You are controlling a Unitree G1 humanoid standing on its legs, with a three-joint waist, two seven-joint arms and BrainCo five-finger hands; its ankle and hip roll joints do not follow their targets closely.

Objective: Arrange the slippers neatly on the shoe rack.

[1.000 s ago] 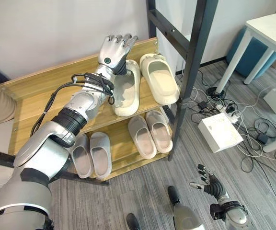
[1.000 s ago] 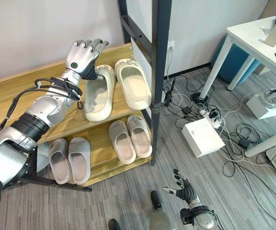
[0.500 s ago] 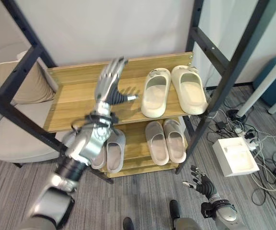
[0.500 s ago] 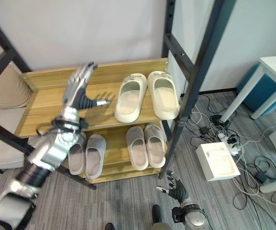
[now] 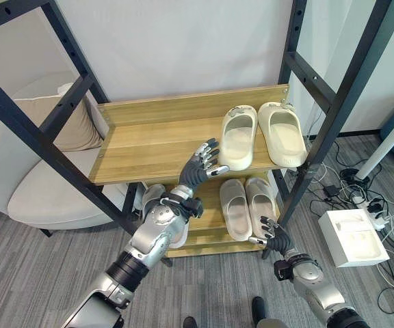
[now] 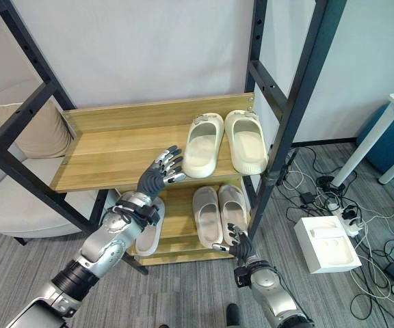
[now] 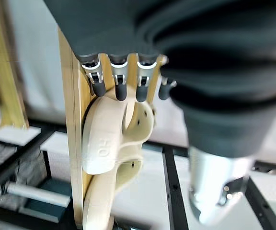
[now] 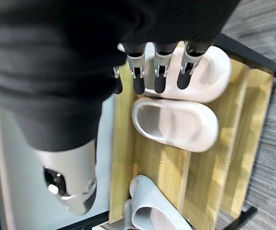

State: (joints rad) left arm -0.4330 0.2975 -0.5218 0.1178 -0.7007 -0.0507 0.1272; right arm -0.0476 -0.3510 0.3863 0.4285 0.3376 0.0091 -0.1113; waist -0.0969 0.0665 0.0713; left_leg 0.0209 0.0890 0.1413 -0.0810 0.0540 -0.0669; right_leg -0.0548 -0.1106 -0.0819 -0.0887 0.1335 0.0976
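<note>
**Closing in on a tidy rack**

Bringing my left hand [image 5: 200, 162] up to the pair of cream moulded-foam slippers [image 5: 262, 135], I see it is at the left one's heel and now hovers with fingers spread, holding nothing, off the front edge of the two-tier wooden shoe rack with black metal posts [image 5: 149, 137]. They sit side by side, touching, at the top shelf's right end. My right hand [image 5: 271, 237] hangs low, fingers relaxed, near the pale grey-beige slippers [image 5: 245, 207] below. I judge the arranging not quite done.

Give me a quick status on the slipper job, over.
Left hand open, close to the cream slippers on the upper shelf. Right hand open, low, empty. Nothing in the way.
</note>
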